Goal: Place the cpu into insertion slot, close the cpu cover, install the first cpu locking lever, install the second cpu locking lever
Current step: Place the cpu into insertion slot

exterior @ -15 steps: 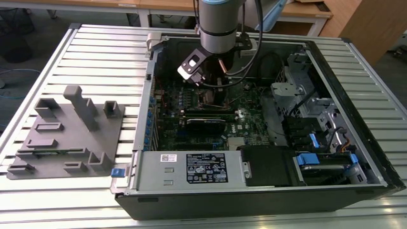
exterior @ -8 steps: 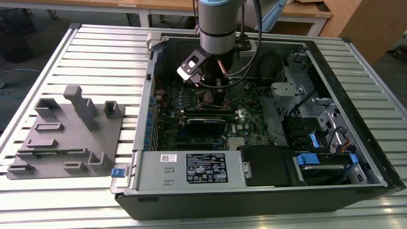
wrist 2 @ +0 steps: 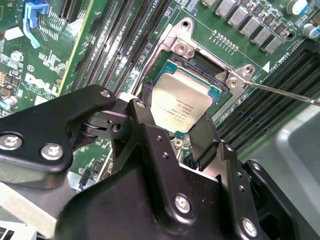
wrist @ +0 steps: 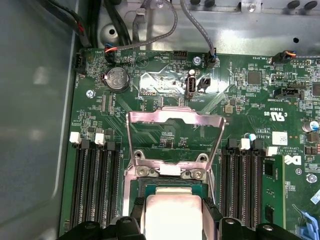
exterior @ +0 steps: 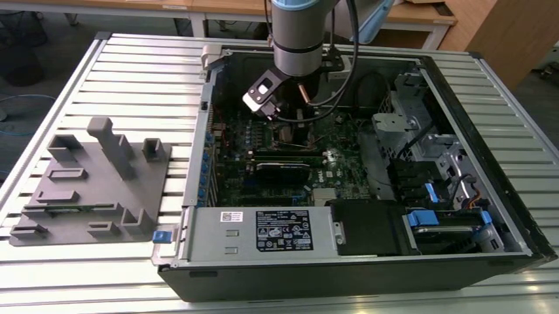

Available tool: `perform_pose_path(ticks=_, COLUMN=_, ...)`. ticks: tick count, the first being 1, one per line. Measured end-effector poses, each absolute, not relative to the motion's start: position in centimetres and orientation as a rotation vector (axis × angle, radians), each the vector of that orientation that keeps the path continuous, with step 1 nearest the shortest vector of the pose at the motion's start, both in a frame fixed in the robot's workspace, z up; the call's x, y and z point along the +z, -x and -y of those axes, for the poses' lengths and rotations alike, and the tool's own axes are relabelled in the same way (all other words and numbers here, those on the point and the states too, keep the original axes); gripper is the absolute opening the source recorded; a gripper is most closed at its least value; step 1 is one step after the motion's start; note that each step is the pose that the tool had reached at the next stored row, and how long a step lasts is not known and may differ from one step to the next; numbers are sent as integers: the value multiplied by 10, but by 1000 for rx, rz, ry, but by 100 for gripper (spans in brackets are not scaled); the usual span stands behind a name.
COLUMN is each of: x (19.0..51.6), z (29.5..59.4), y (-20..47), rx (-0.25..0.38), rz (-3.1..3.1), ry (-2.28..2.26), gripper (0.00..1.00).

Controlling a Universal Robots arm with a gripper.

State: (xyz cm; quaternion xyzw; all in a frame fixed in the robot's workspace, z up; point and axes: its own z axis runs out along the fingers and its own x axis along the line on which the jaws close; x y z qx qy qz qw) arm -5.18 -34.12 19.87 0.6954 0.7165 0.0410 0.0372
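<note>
The cpu (wrist 2: 179, 102) sits over the insertion slot (wrist 2: 204, 64), inside the open computer case (exterior: 349, 275).
The case lies on the table (exterior: 88, 275), with a fixture block (exterior: 96, 190) beside it on the exterior view's left. Within the case, the gripper (wrist 2: 172, 117) holds the cpu between its fingers. The cpu cover (wrist: 142, 119) stands swung open beyond the slot. Memory slots (wrist: 95, 185) run along both sides.

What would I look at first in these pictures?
The small square silver-grey cpu catches the eye, pinched in the black gripper at the dark insertion slot on the green board. Beside it, the thin silver metal cpu cover is flipped open. In the exterior view, the grey robot arm reaches into an open black computer case.
</note>
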Motion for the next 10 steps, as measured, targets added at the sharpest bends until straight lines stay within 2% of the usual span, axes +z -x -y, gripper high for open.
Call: perform_pose_path(ticks=10, x=197, z=340, y=52, rx=126, rz=-2199, ry=-2134, gripper=54)
